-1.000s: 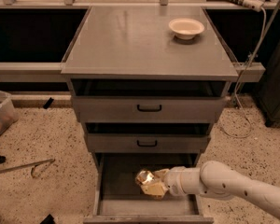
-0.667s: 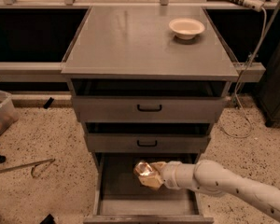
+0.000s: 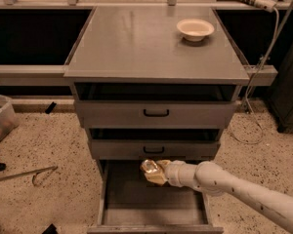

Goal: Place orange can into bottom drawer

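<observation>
The orange can (image 3: 150,168) is shiny orange-gold and sits in my gripper (image 3: 154,172), which is shut on it. The gripper holds the can over the back of the bottom drawer (image 3: 151,201), just below the front of the middle drawer. The bottom drawer is pulled out, a plain grey tray whose floor shows nothing on it. My white arm (image 3: 239,194) reaches in from the lower right.
A cream bowl (image 3: 195,29) stands on the grey cabinet top (image 3: 136,38) at the back right. The two upper drawers (image 3: 155,113) with black handles are partly out. A cable (image 3: 256,91) hangs at the right. A bin (image 3: 0,118) and a metal rod (image 3: 24,173) lie on the floor at the left.
My gripper has moved left and slightly down with the can, toward the back of the bottom drawer.
</observation>
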`<state>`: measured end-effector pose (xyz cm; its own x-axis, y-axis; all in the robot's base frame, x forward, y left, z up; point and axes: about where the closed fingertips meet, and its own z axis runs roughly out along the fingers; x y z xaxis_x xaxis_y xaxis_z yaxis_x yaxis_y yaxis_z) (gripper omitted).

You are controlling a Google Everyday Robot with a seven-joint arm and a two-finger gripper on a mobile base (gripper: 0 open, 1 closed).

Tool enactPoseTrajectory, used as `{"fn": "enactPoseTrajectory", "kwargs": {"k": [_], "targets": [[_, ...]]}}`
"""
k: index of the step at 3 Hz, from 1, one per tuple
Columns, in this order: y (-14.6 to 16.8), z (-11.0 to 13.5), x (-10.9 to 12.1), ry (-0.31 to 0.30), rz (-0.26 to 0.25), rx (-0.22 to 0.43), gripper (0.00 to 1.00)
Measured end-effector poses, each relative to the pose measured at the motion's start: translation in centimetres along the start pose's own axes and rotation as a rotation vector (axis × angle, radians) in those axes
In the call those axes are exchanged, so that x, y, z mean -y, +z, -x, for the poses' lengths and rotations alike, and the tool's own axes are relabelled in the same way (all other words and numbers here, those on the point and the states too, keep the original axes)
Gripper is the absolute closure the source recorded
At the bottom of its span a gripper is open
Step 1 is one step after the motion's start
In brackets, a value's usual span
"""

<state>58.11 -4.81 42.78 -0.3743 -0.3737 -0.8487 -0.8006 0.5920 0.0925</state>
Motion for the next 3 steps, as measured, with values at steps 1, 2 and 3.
{"fn": "enactPoseTrajectory", "kwargs": {"k": [1,2,3], "targets": [[3.1,-3.5,0.9,0.044,0.019,-0.037,1.00],[4.9,-6.8,0.9,0.087,0.034,-0.080,1.00],[5.3,-8.7,1.2,0.127,0.009,-0.097,1.00]]}}
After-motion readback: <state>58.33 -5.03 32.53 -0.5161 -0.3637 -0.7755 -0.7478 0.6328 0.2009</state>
